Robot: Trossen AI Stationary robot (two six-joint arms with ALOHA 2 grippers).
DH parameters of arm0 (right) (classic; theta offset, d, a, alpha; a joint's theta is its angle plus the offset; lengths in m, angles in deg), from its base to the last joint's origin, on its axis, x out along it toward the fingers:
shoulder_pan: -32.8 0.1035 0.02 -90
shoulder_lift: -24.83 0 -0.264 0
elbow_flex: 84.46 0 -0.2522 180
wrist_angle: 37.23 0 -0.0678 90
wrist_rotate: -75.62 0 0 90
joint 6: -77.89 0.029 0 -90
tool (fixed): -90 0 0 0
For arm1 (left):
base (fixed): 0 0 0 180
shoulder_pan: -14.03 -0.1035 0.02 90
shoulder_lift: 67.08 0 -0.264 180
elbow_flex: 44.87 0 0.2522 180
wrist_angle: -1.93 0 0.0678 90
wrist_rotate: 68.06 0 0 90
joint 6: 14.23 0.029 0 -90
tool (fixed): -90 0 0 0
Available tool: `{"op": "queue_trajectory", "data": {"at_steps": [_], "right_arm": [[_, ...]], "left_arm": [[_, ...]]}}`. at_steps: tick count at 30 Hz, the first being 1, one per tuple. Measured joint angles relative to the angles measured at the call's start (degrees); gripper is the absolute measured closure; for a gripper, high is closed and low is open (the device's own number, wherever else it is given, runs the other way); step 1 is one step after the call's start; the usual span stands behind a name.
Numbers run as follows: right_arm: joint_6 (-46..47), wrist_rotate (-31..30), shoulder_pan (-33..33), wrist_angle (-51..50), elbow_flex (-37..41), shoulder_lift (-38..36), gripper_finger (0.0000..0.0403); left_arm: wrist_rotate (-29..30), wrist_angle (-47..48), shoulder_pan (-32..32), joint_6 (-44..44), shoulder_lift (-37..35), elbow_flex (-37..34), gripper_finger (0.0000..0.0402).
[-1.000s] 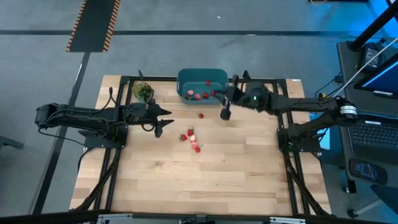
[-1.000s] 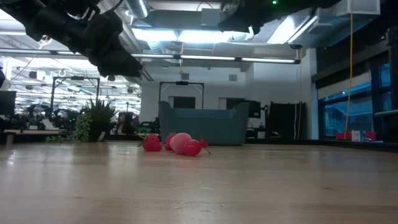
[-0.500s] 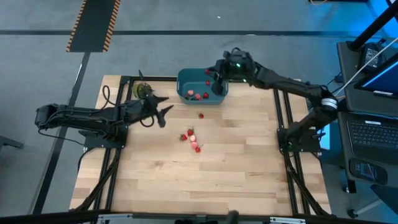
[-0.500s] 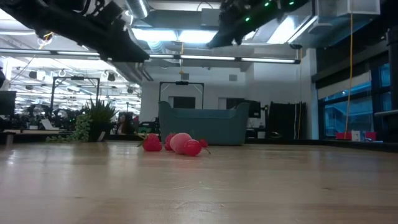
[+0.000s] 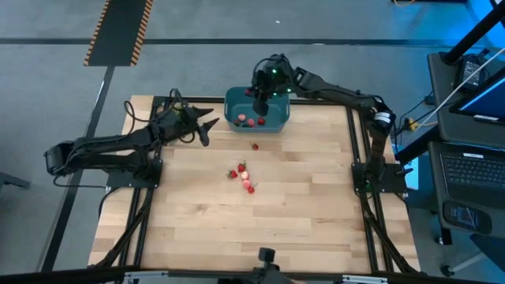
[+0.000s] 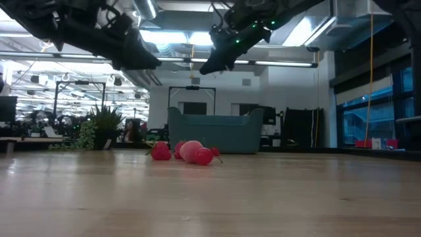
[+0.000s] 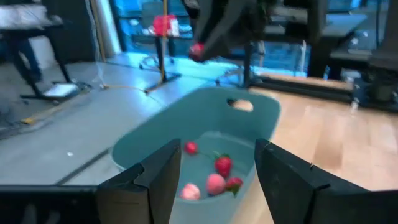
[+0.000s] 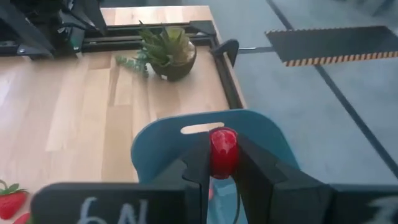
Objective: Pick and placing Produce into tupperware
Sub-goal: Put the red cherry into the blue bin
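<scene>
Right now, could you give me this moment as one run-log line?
right gripper: shut on strawberry, above tub | left gripper: open, beside tub

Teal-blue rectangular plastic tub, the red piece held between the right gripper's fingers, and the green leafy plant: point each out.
Teal-blue rectangular plastic tub (image 7: 258, 113): left wrist view, far rim.
Held red piece (image 8: 222, 151): right wrist view, its middle.
Green leafy plant (image 8: 163, 46): right wrist view, leaves.

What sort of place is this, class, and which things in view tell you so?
Probably a robotics lab in an open-plan office: two arms work at a wooden table framed by black rails, ceiling strip lights run overhead, and rows of desks fill the room behind the teal tub.
</scene>
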Motion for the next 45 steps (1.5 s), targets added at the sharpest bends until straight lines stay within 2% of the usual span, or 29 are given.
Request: {"op": "queue_trajectory", "data": {"at_steps": [4,7,13,29,35,45], "right_arm": [[1.6,1.7,0.0,-1.7,-2.2,2.5,0.0339],[3.0,1.8,0.0,-1.7,-2.3,3.5,0.0339],[4.7,1.9,0.1,-2.5,-2.3,5.6,0.0339],[6.3,2.3,0.1,-2.9,-2.3,11.2,0.0339],[8.2,2.3,0.1,1.8,-2.3,14.6,0.0339],[9.3,2.2,0.1,6.8,-2.3,15.3,0.0345]], "left_arm": [[-4.5,0.2,-1.5,-0.8,3.0,0.0,0.0204],[-5.6,0.2,-1.6,-1.1,5.1,0.0,0.0204],[-5.7,0.1,-1.6,-1.1,7.4,0.0,0.0204],[-5.6,0.0,-1.6,-1.1,7.5,0.0,0.0204],[-5.6,0.0,-1.6,-1.1,7.5,0.0,0.0204],[-5.6,0.0,-1.6,-1.1,7.5,0.0,0.0204]]}}
